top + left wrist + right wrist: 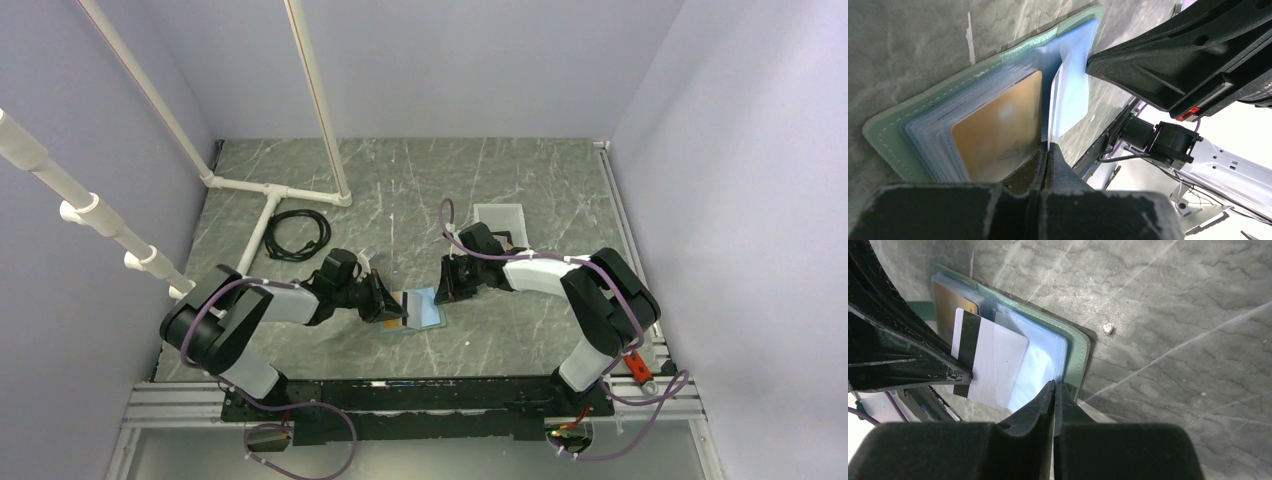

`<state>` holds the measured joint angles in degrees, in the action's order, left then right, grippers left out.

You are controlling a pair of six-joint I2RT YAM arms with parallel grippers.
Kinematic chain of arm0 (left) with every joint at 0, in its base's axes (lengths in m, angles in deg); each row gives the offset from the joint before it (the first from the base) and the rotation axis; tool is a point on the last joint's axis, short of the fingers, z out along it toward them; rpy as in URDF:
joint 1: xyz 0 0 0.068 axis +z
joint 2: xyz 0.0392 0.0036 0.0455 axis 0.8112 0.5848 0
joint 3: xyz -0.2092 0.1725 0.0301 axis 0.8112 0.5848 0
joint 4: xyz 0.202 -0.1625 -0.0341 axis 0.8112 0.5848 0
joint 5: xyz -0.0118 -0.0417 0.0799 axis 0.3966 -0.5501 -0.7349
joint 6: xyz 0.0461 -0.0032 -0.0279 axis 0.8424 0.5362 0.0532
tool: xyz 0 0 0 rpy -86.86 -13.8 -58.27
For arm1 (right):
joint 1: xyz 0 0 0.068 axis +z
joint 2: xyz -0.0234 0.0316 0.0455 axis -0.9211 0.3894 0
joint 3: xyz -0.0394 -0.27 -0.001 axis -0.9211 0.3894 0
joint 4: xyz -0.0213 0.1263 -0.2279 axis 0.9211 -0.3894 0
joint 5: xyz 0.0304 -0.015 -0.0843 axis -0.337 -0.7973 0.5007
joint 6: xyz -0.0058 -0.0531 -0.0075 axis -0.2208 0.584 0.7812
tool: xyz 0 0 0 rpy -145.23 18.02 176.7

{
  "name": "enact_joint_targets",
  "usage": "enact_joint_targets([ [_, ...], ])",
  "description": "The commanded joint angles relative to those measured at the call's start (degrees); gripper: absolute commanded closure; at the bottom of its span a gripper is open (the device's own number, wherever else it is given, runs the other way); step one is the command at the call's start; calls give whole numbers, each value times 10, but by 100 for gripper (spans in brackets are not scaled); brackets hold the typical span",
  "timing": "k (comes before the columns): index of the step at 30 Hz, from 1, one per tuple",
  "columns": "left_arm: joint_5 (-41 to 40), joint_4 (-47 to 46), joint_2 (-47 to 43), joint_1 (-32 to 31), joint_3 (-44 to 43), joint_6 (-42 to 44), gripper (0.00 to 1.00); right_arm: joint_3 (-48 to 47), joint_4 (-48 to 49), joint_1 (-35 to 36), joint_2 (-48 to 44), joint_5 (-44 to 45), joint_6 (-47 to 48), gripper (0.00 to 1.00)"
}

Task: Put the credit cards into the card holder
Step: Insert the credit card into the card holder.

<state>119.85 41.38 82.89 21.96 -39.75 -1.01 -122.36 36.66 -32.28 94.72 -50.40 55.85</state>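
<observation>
Two grippers are flanking the open card holder (428, 312): left gripper (1048, 148) pinching the pale card (995, 357), right gripper (1054, 386) closed on the clear sleeve at its right edge.

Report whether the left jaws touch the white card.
Touching. Left wrist view: the left jaws pinch the white card's edge over the card holder.

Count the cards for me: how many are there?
2: an orange-yellow card tucked into the open wallet, a white card resting over its sleeves. Others may hide inside.
</observation>
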Motion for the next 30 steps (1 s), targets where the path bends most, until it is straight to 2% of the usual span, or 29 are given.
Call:
enact_joint_targets([
  [1,-53,13,-26,-3,7,5,100,21,-11,10,17,-5,3,96],
  [7,-59,7,-28,-3,9,-3,100,22,-6,10,17,-6,-1,97],
  [18,-28,-79,18,-10,21,-49,100,19,-7,11,17,-6,-4,98],
  [24,-28,-100,30,-11,29,-60,100,19,-2,11,19,-8,-7,99],
  [30,-32,-164,62,-15,46,-96,100,18,-1,14,19,-12,-11,100],
])
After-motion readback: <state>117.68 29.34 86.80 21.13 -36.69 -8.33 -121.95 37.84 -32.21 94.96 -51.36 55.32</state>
